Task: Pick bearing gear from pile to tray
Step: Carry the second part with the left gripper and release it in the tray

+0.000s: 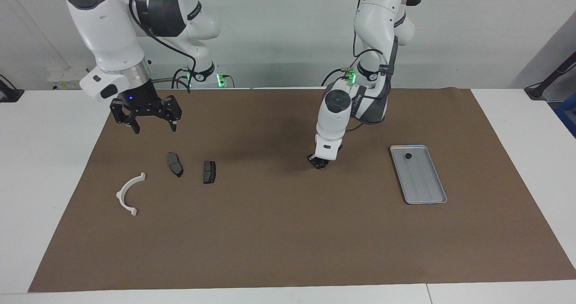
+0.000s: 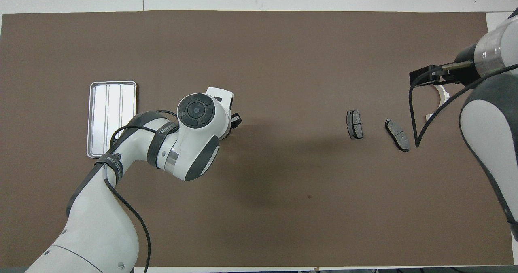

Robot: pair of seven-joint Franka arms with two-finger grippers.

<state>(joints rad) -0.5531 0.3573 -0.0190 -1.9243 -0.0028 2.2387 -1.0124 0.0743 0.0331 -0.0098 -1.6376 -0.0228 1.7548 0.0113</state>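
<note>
Left gripper (image 1: 318, 161) low over worktop mat (image 1: 288, 232), fingers' state not discernible. Tray (image 1: 425, 196) beside it toward left arm's end, small black gear (image 1: 408, 156) inside at robot-side end. Right gripper (image 1: 153, 126) spread wide, empty, above two pads (image 1: 175, 164) (image 1: 209, 172); bracket (image 1: 128, 195) near them.

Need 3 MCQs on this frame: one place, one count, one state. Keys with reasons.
1. The small black round piece lies:
A) on the white bracket
B) in the tray
C) between the brake pads

2. Brake pads on the mat:
A) one
B) four
C) two

3. The right gripper is:
A) open, empty
B) shut on a brake pad
C) shut on the tray

Key:
1 B, it sits at the tray's end nearer the robots.
2 C, two lie beside the white bracket.
3 A, its fingers stand apart, raised near the pads. The left gripper is low over mid-mat.
</note>
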